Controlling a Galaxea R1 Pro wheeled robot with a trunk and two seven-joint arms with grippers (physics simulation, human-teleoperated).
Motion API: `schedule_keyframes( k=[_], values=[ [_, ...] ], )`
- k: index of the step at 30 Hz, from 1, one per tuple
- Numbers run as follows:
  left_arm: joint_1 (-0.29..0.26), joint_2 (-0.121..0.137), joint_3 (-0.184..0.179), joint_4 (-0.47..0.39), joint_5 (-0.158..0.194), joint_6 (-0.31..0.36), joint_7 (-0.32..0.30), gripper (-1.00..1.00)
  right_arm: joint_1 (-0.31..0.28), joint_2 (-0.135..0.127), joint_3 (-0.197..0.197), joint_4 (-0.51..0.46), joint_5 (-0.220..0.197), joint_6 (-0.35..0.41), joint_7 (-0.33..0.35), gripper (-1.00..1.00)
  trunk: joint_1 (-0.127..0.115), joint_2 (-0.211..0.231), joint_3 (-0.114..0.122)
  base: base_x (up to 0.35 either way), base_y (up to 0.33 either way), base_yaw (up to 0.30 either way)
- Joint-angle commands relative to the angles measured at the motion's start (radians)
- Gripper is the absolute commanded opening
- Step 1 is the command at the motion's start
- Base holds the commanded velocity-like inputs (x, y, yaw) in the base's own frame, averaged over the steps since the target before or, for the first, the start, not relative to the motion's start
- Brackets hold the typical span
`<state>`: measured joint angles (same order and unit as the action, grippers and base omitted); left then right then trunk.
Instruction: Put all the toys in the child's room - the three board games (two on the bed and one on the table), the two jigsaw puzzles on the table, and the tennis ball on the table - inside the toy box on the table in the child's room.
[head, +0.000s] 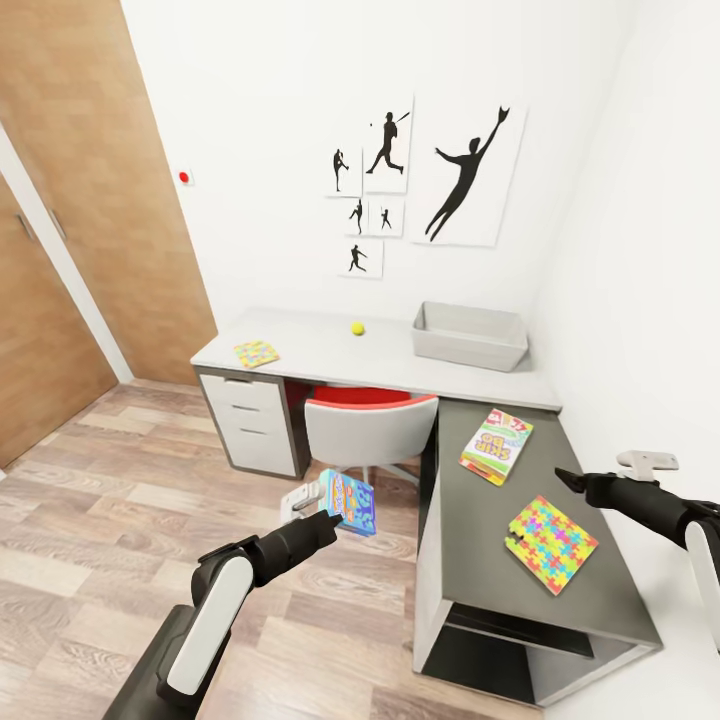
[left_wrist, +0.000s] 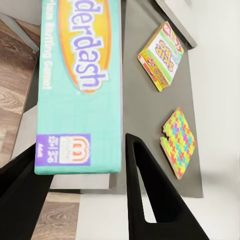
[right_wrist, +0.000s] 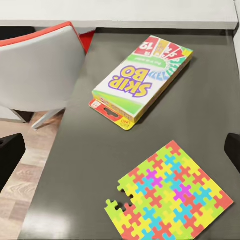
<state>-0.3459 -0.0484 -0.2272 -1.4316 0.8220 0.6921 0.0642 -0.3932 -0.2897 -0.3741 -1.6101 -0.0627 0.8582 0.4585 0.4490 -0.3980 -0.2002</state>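
My left gripper (head: 333, 508) is shut on a small blue board game (head: 349, 501), held in the air in front of the chair; up close its teal lid (left_wrist: 80, 85) sits between the black fingers (left_wrist: 150, 195). The Skip-Bo board game (head: 496, 446) (right_wrist: 142, 80) and a jigsaw puzzle (head: 550, 543) (right_wrist: 170, 195) lie on the dark-grey part of the table (head: 480, 560). My right gripper (head: 585, 482) hovers open above them. On the light-grey top rest the toy box (head: 470, 335), the tennis ball (head: 357, 328) and a second jigsaw puzzle (head: 256, 353).
A grey chair with a red seat (head: 370, 420) is tucked under the desk beside the white drawers (head: 250, 420). Wooden doors (head: 90, 200) stand at the left. A white wall (head: 650, 300) runs close along the desk's right side. Wood floor (head: 100, 520) lies open at the left.
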Motion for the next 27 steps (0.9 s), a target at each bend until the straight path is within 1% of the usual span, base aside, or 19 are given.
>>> schedule_keyframes(
  k=[1, 13, 18, 27],
  values=[
    [-0.001, 0.0, 0.0, 0.0, 0.009, 0.004, 0.007, -1.0, -0.001, 0.0, -0.001, -0.001, -0.006, 0.007, 0.0, 1.0, 0.001, -0.002, -0.002, 0.214, 0.0, 0.0],
    [-0.001, 0.0, 0.0, 0.002, 0.008, 0.004, 0.007, -1.0, -0.001, 0.0, -0.002, -0.001, -0.006, 0.007, 0.0, 1.0, 0.001, -0.002, -0.002, 0.25, 0.0, 0.0],
    [-0.001, -0.001, 0.0, 0.003, 0.008, 0.003, 0.008, -1.0, -0.001, 0.0, -0.002, -0.001, -0.006, 0.007, 0.0, 1.0, 0.001, -0.002, -0.002, 0.103, 0.0, 0.0],
    [-0.001, -0.001, 0.0, 0.003, 0.008, 0.004, 0.01, -1.0, -0.001, 0.0, -0.002, -0.001, -0.006, 0.006, 0.0, 1.0, 0.001, -0.002, -0.002, 0.032, 0.0, 0.003]
  ],
)
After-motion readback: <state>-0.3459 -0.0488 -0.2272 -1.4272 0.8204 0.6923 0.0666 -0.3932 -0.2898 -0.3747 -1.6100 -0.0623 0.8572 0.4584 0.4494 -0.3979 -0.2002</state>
